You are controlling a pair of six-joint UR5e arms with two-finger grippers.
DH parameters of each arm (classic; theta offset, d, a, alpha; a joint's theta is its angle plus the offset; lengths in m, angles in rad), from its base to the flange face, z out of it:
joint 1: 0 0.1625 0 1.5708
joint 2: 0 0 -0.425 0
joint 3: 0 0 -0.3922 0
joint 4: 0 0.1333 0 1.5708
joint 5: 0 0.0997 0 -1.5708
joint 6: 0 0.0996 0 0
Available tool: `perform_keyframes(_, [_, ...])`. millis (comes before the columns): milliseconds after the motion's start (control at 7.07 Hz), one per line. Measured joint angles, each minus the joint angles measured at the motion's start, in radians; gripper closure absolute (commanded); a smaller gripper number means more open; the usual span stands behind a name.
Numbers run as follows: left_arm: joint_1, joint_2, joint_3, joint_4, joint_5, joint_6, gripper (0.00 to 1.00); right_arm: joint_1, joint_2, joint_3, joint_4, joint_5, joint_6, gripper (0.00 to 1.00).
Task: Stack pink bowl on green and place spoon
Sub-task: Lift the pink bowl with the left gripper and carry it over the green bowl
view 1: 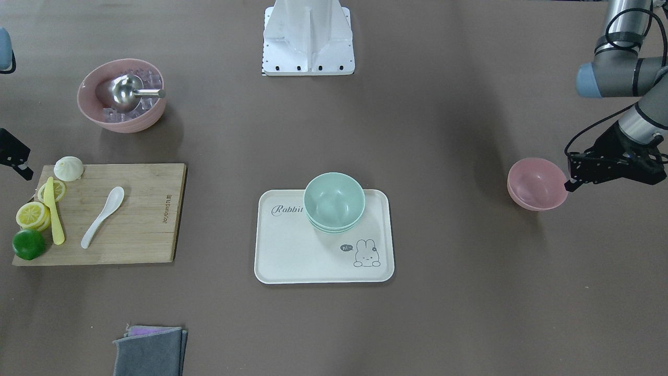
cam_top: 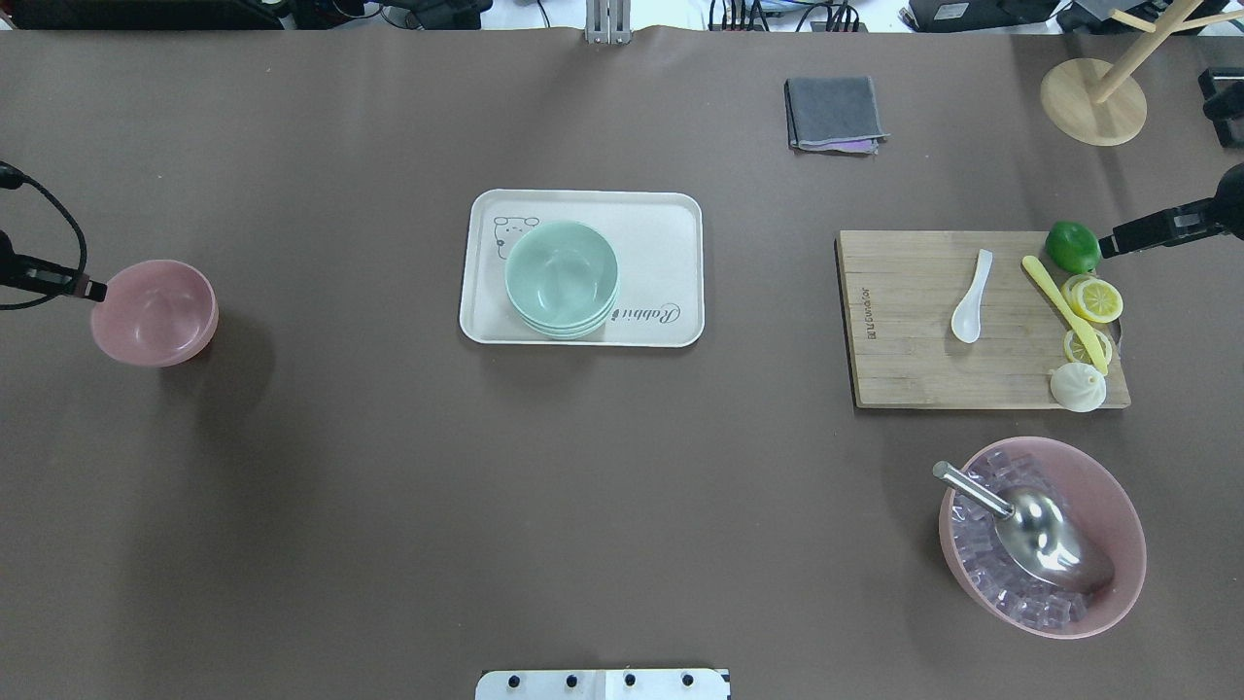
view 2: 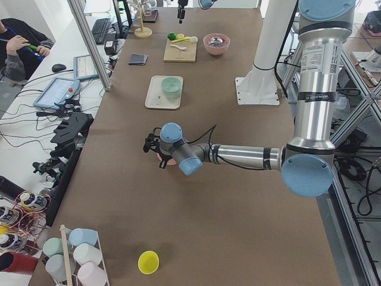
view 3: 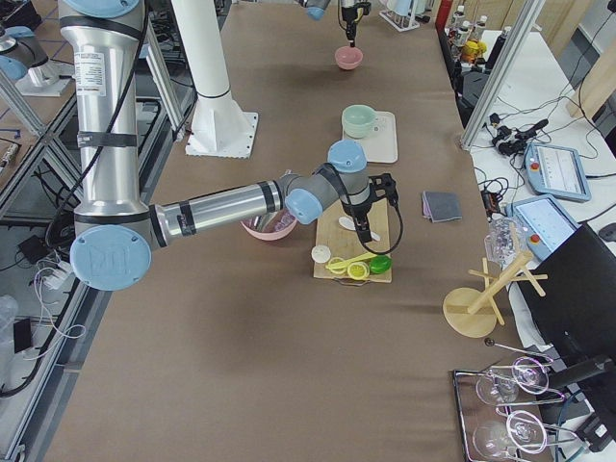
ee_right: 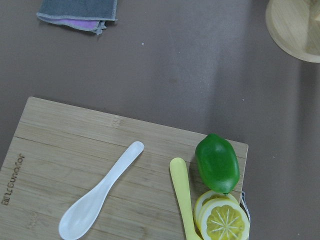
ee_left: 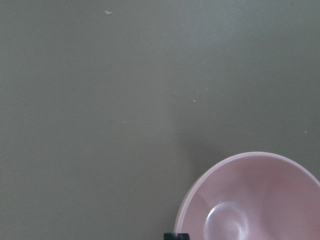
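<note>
**Front-facing view.** Locate pink bowl [view 1: 537,184] at right centre, upright on bare tabletop [view 1: 449,130], well apart from tray [view 1: 292,261] at centre. Locate left end effector [view 1: 572,183] at right rim of pink bowl, closed on it. Judge step in hand as first grasp, already made, with no lift yet. For next move, as judged: raise clear, carry across to green stack [view 1: 334,201] on upper right of tray, lower level into top bowl. Locate spoon [view 1: 103,216] on board [view 1: 146,219] at left, untouched. Note right end effector [view 1: 22,169] at left edge, near board corner; cannot tell its state.

**Overhead view.** Expect mirrored layout. Count as follows:
- one pink bowl
- one large pink bowl [cam_top: 1118,506] at lower right, holding ice [cam_top: 1011,593] and one scoop [cam_top: 1054,544]
- apparently three bowls in green stack, going by rims
- one tray, one board and one spoon
- one knife [cam_top: 1064,311] and one lime [cam_top: 1073,247]
- at least two lemon slices [cam_top: 1096,298]
- one cloth [cam_top: 834,113]

**Side views.** Too small to settle either grip.

**Left wrist view.** See pink bowl at lower right, with dark fingertip at bottom edge beside rim.

**Right wrist view.** See spoon at lower left, flat on board, with no fingers in frame.
</note>
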Motion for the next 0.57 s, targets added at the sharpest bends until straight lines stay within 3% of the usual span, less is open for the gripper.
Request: perform_keyframes(566, [0.000,-0.046,0.015,0.004,0.005,-0.047,1.00,0.000,0.002,-0.002,0.000,-0.001,0.000,0.00])
